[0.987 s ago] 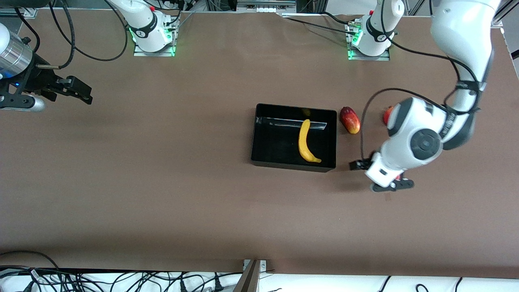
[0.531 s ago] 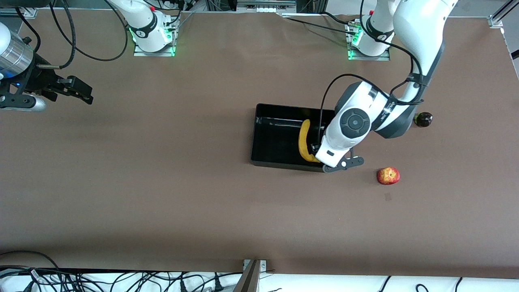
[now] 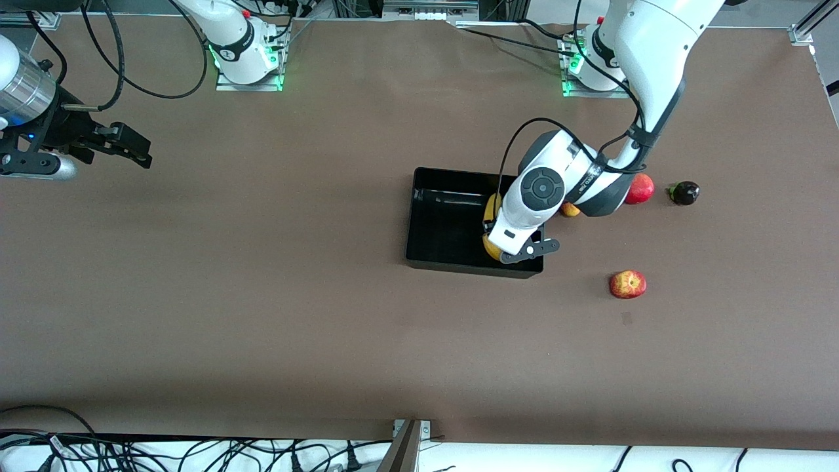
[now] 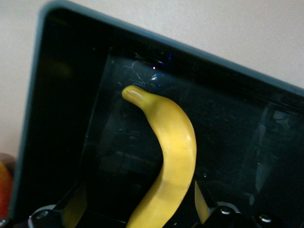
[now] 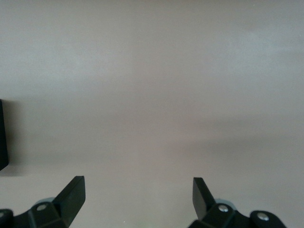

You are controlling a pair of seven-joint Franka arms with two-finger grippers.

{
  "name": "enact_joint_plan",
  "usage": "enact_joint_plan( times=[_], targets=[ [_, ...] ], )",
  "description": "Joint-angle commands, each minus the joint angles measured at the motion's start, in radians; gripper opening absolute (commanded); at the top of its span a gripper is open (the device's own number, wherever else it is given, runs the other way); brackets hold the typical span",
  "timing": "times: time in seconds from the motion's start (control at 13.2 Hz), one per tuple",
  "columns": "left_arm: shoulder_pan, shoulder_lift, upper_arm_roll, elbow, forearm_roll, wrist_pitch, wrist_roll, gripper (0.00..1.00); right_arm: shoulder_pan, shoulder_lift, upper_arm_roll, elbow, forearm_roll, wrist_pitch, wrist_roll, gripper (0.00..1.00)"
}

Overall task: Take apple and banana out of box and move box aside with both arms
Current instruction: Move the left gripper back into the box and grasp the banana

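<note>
The apple [image 3: 628, 284], red with yellow patches, is seen nearest the front camera, alone on the brown table [image 3: 262, 314], toward the left arm's end and well apart from the black box [image 3: 432, 255].

Farther from the camera the box is found, near the middle of the table. The banana [image 3: 489, 208] lies inside it, at the side toward the left arm's end, and is largely covered in the front view by the left arm's wrist. The left gripper [image 3: 519, 254] is held over the box, just above the banana; in the left wrist view its fingers [image 4: 202, 203] are spread apart, one on each side of the banana [image 4: 172, 156], and no contact with the fruit can be made out.

Farther still, beside the box toward the left arm's end, a yellow-orange piece of another fruit [image 3: 570, 210] is seen under the left arm. A plain red fruit [image 3: 640, 189] and a dark round fruit [image 3: 685, 193] lie farther toward that end.

The right gripper [image 3: 124, 149] is held in wait over bare table at the right arm's end, its fingers [image 5: 71, 194] spread and nothing between them.
</note>
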Motion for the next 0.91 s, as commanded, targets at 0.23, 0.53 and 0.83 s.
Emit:
enact_joint_plan(
  times=[0.23,0.53,0.83],
  targets=[
    [-0.034,0.047,-0.001,-0.074,0.053,0.161,-0.103,1.0,0.003,0.003,0.002,0.017,-0.017,-0.006,0.001,1.0],
    [-0.034,0.084,-0.002,-0.072,0.124,0.181,-0.155,0.12,0.003,0.003,0.002,0.017,-0.016,-0.006,0.0,1.0],
    [-0.032,0.066,-0.021,-0.058,0.124,0.113,-0.143,0.0,0.003,0.003,0.002,0.017,-0.014,-0.007,0.0,1.0]
  ],
)
